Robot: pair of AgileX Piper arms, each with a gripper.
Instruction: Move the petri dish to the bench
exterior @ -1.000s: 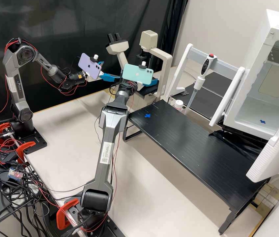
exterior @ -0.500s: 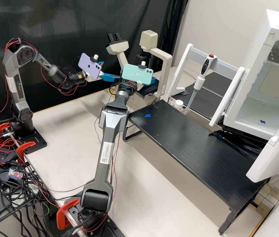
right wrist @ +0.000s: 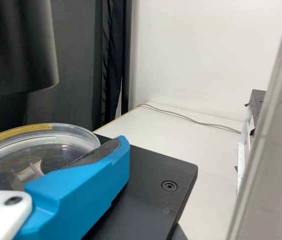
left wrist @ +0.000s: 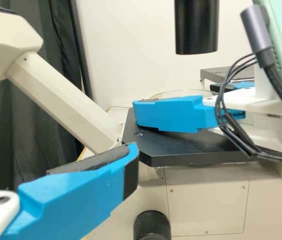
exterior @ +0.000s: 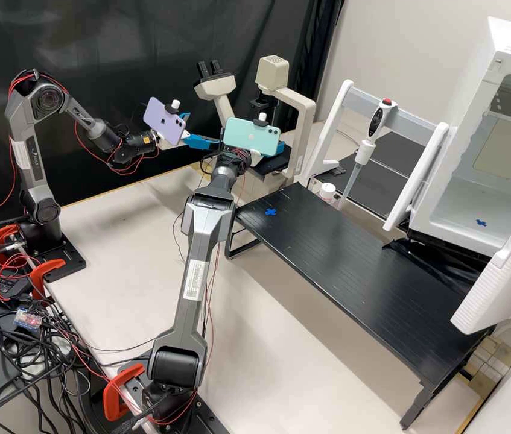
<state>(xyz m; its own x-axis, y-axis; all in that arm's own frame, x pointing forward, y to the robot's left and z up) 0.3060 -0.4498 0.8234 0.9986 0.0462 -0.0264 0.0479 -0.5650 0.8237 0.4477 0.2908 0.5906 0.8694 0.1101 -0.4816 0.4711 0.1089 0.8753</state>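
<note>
Careful now | clear round petri dish (right wrist: 38, 152) over black microscope stage (right wrist: 145, 177) | right blue-jawed gripper (left wrist: 175, 98) around it, can't tell if clamped; left blue-jawed gripper (exterior: 203, 129) apart | lift steeply, you'd clip that black cylindrical tube (right wrist: 18, 47)

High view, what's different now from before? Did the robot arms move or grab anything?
Nothing visibly changed: I see no new move, grab or letting go. The left arm, right arm, microscope and pipette stayed as they were.
</note>
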